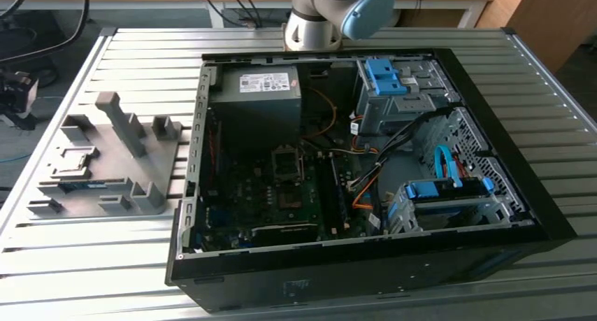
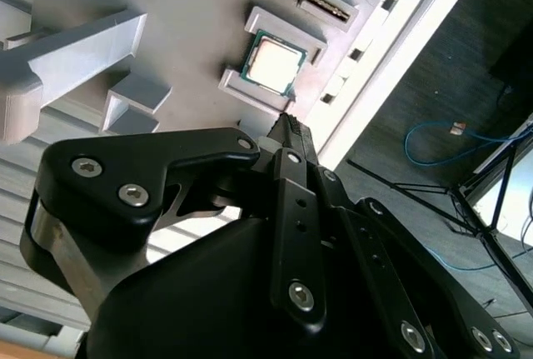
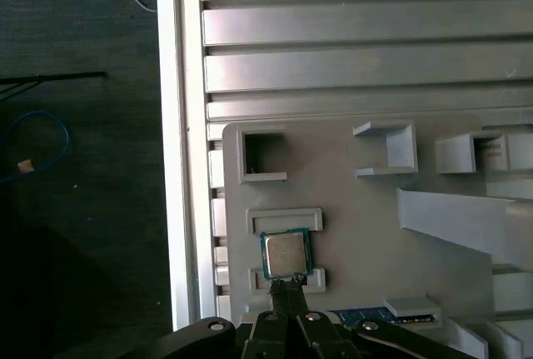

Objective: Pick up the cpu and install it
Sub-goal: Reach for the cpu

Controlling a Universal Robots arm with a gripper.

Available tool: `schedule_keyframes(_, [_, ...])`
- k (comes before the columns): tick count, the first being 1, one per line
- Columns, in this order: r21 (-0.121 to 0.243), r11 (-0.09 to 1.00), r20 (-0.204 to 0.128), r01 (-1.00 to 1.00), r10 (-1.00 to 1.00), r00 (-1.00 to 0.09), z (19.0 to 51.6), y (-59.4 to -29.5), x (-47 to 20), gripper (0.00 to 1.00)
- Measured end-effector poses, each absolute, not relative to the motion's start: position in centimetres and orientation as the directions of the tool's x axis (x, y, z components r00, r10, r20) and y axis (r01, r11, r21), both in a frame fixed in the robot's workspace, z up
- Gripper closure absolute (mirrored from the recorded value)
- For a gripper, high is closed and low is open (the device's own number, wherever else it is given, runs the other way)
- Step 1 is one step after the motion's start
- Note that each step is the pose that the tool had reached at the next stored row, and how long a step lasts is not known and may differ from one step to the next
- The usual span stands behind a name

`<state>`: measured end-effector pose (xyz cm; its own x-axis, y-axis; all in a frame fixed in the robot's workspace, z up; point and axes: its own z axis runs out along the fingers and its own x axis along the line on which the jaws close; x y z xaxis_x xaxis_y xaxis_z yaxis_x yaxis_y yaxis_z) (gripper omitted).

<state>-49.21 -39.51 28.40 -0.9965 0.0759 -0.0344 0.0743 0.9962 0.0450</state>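
Ribbed silver metal slats form the worktop [image 3: 350, 34], where a matte grey plastic tray [image 3: 358, 209] of raised brackets lies beside an open black computer case [image 1: 373, 279]. The cpu [image 3: 286, 254], a flat square chip with a dull metal top, sits between two brackets on the tray. The black hand [image 3: 287, 292] hangs close by it, fingers pressed together, gripping nothing.

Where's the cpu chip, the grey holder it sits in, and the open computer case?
cpu [image 3: 286, 253]: first wrist view, middle of its silver top.
grey holder [image 3: 358, 209]: first wrist view, bare flat base.
computer case [image 1: 373, 282]: exterior view, black near wall.
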Motion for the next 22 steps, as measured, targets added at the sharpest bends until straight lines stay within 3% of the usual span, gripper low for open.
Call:
schedule_keyframes(4, [0.045,0.996,-0.027,0.074,0.075,-0.997,27.8,-39.5,-48.0,0.90])
schedule_keyframes(11, [0.039,0.997,0.043,0.073,0.071,-0.997,27.3,-39.5,-46.6,0.90])
schedule_keyframes(22, [0.036,0.999,0.044,0.013,0.012,-0.999,25.9,-38.5,-46.5,0.90])
